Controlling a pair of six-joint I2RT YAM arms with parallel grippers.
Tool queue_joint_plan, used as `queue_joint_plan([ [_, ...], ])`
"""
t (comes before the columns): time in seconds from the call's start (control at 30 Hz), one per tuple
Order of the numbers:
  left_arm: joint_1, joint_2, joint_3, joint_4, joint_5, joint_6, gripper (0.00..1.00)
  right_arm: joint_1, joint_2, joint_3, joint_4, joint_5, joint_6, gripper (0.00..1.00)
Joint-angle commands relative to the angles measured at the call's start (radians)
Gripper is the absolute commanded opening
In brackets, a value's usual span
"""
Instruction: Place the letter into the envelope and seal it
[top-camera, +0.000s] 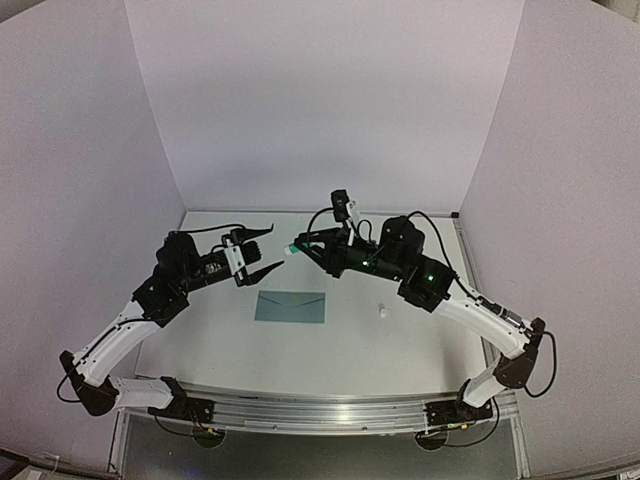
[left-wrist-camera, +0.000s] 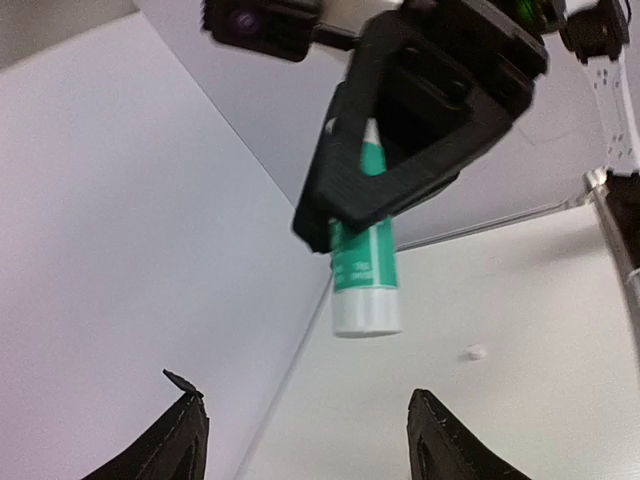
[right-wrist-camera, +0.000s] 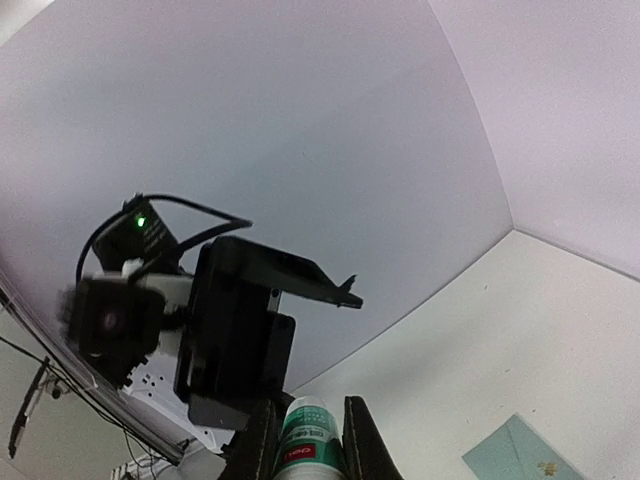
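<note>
A: Status?
B: The left gripper (left-wrist-camera: 300, 393) stands with jaws apart, empty. The right gripper (right-wrist-camera: 308, 440) is clamped on a glue stick (left-wrist-camera: 365, 290), raised.
A: And the envelope (top-camera: 290, 306)?
B: Flat on the surface (top-camera: 330, 350); a white piece (top-camera: 381, 311) nearby, possibly a cap.

- Envelope (top-camera: 290, 307): matt teal paper, smooth.
- Glue stick (left-wrist-camera: 365, 280): glossy green-and-white plastic tube.
- Right gripper (right-wrist-camera: 310, 445): matt black plastic.
- Table (top-camera: 340, 350): smooth matt white surface.
- Rail (top-camera: 320, 412) along near edge: brushed bare metal.

White table (top-camera: 330, 350): teal envelope (top-camera: 290, 307) flat mid-table; small white piece (top-camera: 381, 312) to right, apart.
</note>
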Motion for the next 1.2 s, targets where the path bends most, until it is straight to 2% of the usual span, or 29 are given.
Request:
queue_joint_plan([
  [0.0,-0.047,-0.043,-0.094,0.251,-0.126,0.356,0.63,0.005,0.030,0.015,0.090,0.048,0.130,0.00],
  [0.27,-0.078,-0.047,-0.130,0.334,-0.128,0.386,0.53,0.004,0.071,0.035,0.125,0.051,0.172,0.00],
  [0.5,-0.080,-0.042,-0.119,0.315,-0.133,0.372,0.36,0.004,0.078,0.039,0.130,0.038,0.175,0.00],
  [0.6,-0.080,-0.039,-0.111,0.283,-0.146,0.367,0.36,0.004,0.073,0.041,0.134,0.032,0.171,0.00],
  [0.73,-0.080,-0.051,-0.115,0.217,-0.152,0.363,0.44,0.005,0.049,0.037,0.136,0.039,0.161,0.00],
  [0.83,-0.080,-0.048,-0.115,0.206,-0.177,0.366,0.44,0.004,0.044,0.037,0.137,0.027,0.167,0.00],
  [1.17,-0.079,-0.025,-0.085,0.205,-0.182,0.349,0.29,0.005,0.057,0.032,0.144,-0.003,0.193,0.00],
])
